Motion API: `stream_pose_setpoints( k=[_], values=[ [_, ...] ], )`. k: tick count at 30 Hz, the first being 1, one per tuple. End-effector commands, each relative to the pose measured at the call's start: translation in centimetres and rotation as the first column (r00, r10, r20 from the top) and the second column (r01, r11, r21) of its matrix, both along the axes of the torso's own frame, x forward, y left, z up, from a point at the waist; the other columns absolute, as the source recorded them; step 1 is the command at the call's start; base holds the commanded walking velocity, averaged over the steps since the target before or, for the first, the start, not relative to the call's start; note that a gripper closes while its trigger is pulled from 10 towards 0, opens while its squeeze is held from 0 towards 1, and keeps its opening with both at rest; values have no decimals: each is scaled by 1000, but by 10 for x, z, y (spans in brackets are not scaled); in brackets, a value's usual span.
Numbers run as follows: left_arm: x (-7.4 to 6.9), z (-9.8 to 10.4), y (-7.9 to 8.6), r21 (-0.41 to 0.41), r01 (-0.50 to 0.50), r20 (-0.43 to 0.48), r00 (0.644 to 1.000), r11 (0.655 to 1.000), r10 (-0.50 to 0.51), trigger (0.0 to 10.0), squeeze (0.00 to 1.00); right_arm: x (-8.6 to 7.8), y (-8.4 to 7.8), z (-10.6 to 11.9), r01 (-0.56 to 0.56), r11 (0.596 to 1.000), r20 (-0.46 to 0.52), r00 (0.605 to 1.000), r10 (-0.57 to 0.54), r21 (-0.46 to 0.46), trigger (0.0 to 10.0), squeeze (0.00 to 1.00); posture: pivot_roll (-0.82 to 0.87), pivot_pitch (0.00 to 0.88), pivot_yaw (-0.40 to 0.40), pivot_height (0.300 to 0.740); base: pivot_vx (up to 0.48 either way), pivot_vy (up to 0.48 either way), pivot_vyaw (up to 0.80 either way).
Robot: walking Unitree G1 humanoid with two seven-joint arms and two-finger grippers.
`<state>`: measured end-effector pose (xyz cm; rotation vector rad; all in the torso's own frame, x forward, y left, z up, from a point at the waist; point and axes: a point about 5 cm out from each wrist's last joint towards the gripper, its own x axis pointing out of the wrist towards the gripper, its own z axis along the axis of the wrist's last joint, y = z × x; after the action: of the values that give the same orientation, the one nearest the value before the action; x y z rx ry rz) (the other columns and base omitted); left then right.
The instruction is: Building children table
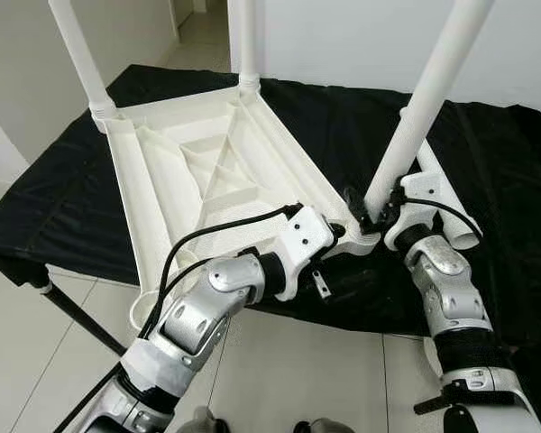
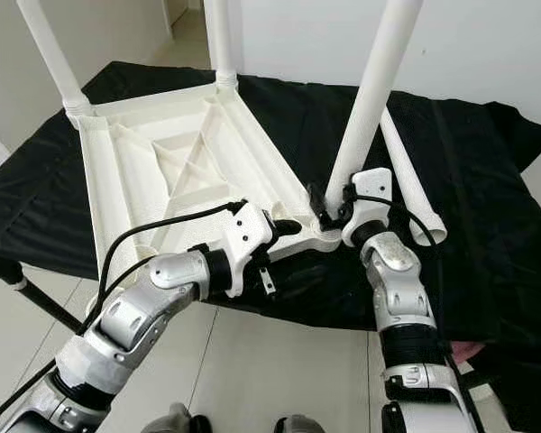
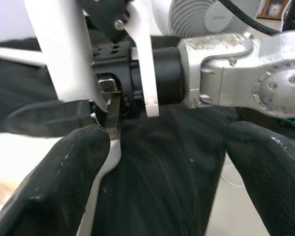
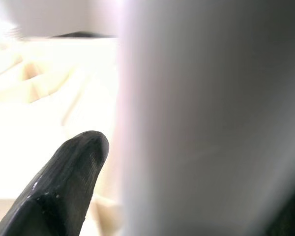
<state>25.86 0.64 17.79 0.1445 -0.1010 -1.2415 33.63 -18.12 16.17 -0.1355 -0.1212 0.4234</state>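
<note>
Both my grippers met at the upturned tabletop's [image 1: 207, 171] near corner: right [image 1: 371, 216] clasped the leg [image 1: 415, 126], left [image 1: 347, 236] spread open

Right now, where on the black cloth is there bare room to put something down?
Bare patches: the black cloth left of the upturned white plastic tabletop, and the far side behind it. Crowded: the near right corner, where both grippers, left and right, meet the white tube leg.
</note>
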Motion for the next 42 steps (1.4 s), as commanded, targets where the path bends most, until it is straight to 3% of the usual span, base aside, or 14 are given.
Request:
stream_pose_setpoints(
  k=[1,6,7,8,20,21,33,38,42],
  values=[
    [0,-3,0,10,-38,-2,999,999,38,10000,0,2,1,2,-35,999,6,999,35,-17,10000,0,-96,64,25,740,0,0,0],
    [0,-5,0,12,-47,-4,999,999,48,10000,0,3,0,1,-86,996,-14,996,86,-25,10000,0,-93,68,24,740,0,0,0],
    [0,-6,0,15,-57,-3,998,998,57,10000,0,3,0,0,-110,994,-24,994,109,-28,7333,0,-93,68,24,740,0,0,0],
    [2,-7,1,17,-67,-2,998,998,67,10000,0,4,-1,-1,-119,992,-36,992,118,-39,0,0,-92,77,29,740,0,0,0],
    [5,-4,4,10,-91,-1,996,996,91,10000,0,8,-10,-8,-102,995,-66,993,100,-24,0,0,-91,96,30,740,0,0,0],
    [5,-4,4,8,-93,-1,996,996,93,10000,0,8,-11,-8,-78,997,-65,995,77,-7,10000,0,-91,96,30,740,0,0,0],
    [6,-2,4,3,-94,4,996,996,94,10000,0,5,-5,-9,96,995,-59,994,-97,-17,10000,0,-101,101,22,740,0,0,0],
    [7,0,4,-3,-96,7,995,995,96,10000,0,1,6,-12,280,958,-83,958,-275,62,10000,0,-99,101,18,740,0,0,0],
    [8,0,4,-2,-98,10,995,995,98,10000,0,-3,13,-14,339,937,-87,939,-332,87,10000,0,-99,100,20,740,0,0,0]
  ],
)
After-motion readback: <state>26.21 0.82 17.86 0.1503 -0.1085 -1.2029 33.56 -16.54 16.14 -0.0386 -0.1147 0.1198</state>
